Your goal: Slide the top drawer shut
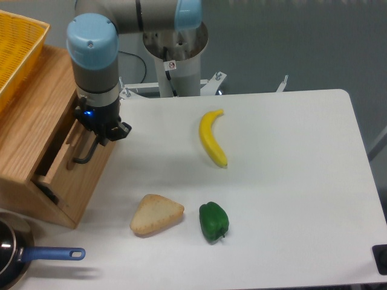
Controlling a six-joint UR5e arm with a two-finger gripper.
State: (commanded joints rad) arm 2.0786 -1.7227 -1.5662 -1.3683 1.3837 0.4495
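Banana (pixel 212 138), bread wedge (pixel 155 214), green pepper (pixel 214 222), blue-handled pan (pixel 18 257), yellow basket (pixel 16 50)

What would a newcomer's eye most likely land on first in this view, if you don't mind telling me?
Most likely the gripper, under the arm's pale blue joint at the left, pressed against the black handle of the top drawer, which is nearly shut in the oak cabinet. Next, the bright food on the white table: a banana in the middle, with a green pepper and a wedge of bread nearer the front edge.
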